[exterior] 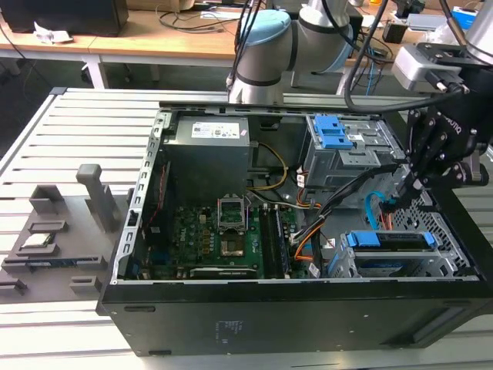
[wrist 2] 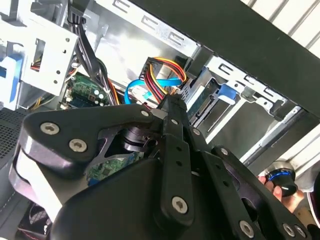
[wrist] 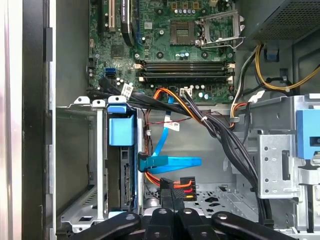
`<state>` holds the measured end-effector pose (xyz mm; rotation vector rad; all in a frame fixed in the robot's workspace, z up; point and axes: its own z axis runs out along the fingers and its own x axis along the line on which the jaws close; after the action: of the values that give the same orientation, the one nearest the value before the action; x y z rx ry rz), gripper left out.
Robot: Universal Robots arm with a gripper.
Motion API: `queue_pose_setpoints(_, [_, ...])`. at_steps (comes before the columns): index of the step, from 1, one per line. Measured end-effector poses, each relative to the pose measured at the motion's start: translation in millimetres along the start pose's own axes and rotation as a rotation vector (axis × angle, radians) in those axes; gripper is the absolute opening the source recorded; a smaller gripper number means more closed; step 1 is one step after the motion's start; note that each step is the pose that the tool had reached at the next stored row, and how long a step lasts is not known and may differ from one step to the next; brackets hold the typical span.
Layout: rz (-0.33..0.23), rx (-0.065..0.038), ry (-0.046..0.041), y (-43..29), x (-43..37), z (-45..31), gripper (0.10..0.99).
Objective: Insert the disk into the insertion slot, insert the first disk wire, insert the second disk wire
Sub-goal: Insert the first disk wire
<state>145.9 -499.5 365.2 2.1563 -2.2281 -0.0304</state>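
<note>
The disk (exterior: 389, 240), in its blue frame (wrist: 121, 131), sits inside the insertion slot (exterior: 435, 266), the silver cage by the case's front wall on the exterior view's right. My gripper (wrist: 169, 194) hovers just behind the disk, shut on the dark plug of the first disk wire (wrist: 181, 183), whose red, orange and yellow strands fan out from the fingers (wrist 2: 172, 107). The second disk wire (wrist: 172, 162), light blue, loops beside it. Its end (wrist: 143, 163) lies against the disk's rear edge; whether it is seated I cannot tell. In the exterior view the gripper (exterior: 402, 193) hangs above the cage.
A second grey cage with blue tabs (exterior: 339, 142) stands behind the gripper. Thick black cables (wrist: 225, 135) run across the case between the motherboard (exterior: 223, 231) and the cages. The power supply (exterior: 208, 146) sits at the back. A person's hand on a black knob (wrist 2: 280, 182) is outside the case.
</note>
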Motion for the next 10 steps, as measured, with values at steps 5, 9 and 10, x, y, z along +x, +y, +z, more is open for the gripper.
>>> queue_pose_setpoints(5, [0.0,0.0,0.0001,0.5,0.0,1.4,0.106])
queue_pose_setpoints(9, [0.0,0.0,0.0001,0.5,0.0,1.7,0.169])
queue_pose_setpoints(10, [0.0,0.0,0.0,0.5,0.0,1.9,0.239])
